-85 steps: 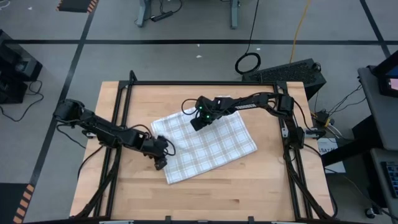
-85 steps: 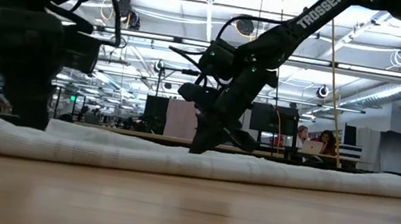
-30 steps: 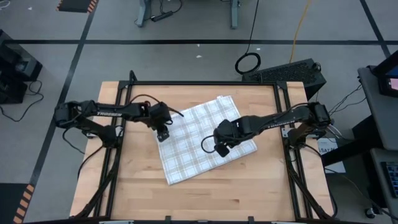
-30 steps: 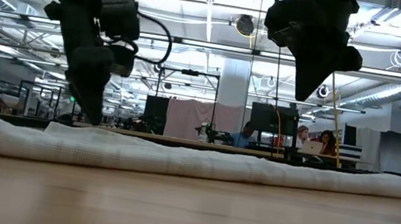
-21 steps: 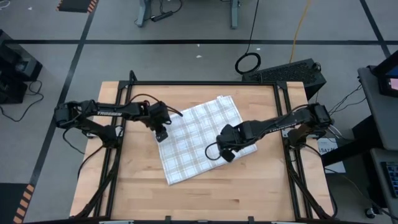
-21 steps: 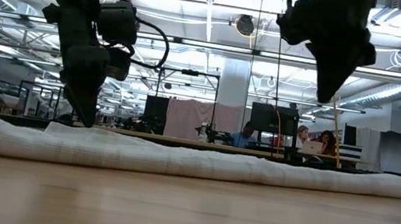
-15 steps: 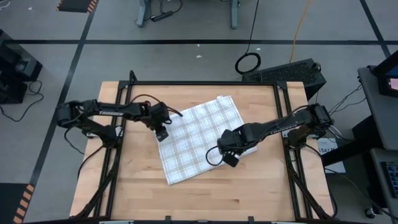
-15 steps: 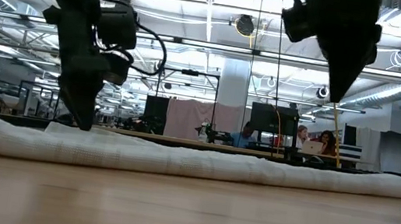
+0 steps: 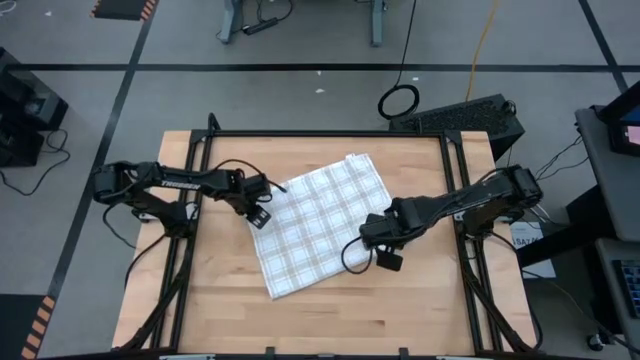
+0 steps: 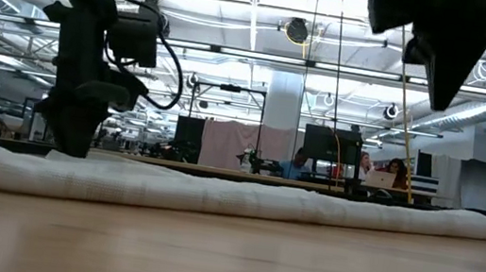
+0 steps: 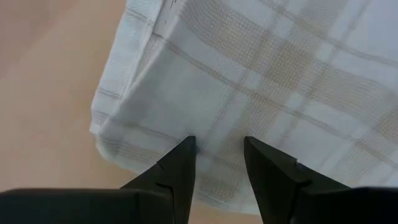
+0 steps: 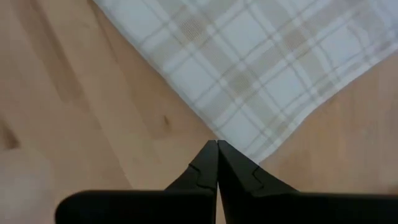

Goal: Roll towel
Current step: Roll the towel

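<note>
towel (image 9: pixel 325 224) lies flat mid-table, turned askew, check side up, one corner toward 12 and another toward 7 in the high view; no roll in it yet. left gripper (image 9: pixel 260 216) sits at the towel's 9 o'clock corner, fingers (image 11: pixel 176 171) a little apart and straddling that corner's edge, tips down at the cloth; can't tell if any cloth is actually pinched between them. that corner looks doubled over, a folded flap showing in the left wrist view. right gripper (image 9: pixel 388 260) is at the towel's 4 o'clock corner, fingers (image 12: pixel 208 163) pressed together on nothing, tips over bare table (image 9: pixel 330 320) just off the hem; the low view shows it raised well above the surface. nothing else on the tabletop, black frame rails (image 9: pixel 320 133) run along its edges. off the table at 1 o'clock: a coiled cable (image 9: pixel 399 101) and a dark keyboard-like unit (image 9: pixel 470 115) on the floor. people seated at desks far back in the low view
</note>
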Action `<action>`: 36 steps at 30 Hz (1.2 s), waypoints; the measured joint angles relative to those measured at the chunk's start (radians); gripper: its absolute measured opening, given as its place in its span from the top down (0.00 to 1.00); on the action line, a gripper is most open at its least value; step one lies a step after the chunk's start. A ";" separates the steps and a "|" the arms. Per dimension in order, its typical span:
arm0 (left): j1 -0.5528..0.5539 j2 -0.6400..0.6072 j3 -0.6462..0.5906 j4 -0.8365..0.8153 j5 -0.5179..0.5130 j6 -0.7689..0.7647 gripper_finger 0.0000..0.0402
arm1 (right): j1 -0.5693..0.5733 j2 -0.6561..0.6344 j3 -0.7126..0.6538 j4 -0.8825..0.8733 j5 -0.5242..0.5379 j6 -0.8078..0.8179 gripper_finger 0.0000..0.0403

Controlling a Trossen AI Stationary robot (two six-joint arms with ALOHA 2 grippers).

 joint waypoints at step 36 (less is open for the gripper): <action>0.010 -0.321 0.107 -0.156 0.023 -0.278 0.48 | -0.492 -0.273 0.000 0.126 0.032 0.025 1.00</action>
